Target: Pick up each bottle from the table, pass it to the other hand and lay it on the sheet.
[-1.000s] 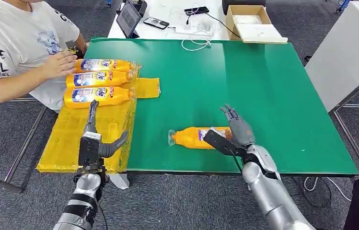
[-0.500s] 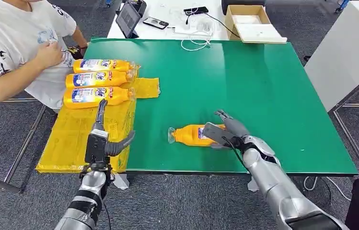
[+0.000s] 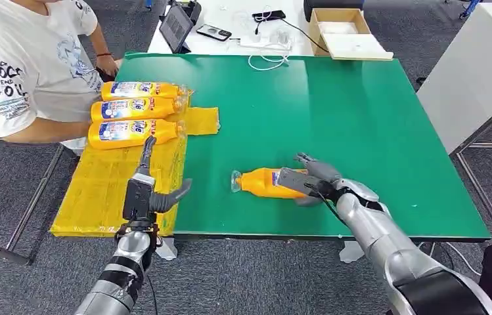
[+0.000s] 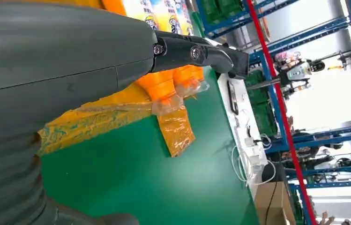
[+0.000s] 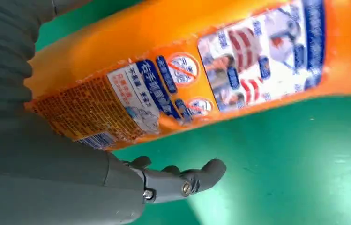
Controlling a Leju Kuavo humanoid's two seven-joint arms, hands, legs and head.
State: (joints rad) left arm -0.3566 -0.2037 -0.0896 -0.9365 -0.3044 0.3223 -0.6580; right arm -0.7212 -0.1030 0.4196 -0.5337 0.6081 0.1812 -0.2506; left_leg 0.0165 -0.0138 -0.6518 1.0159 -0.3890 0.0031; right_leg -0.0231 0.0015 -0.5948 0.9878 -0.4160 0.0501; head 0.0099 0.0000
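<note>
While lying near the table's (image 3: 361,118) near edge, right of the yellow sheet (image 3: 98,184), orange bottle (image 3: 263,184) only partly enclosed by right hand (image 3: 312,180), grasp unconfirmed. Left hand (image 3: 144,190) released, fingers spread. Recommended firm mid-body closure before lifting.

Person in a white printed T-shirt (image 3: 26,72) seated at the far-left corner of the green surface (image 3: 361,118). Behind it: open brown cardboard box (image 3: 345,29), black tablet propped upright (image 3: 176,26), two black phones (image 3: 213,31), white coiled cable (image 3: 266,59). Grey carpet floor (image 3: 6,190).
</note>
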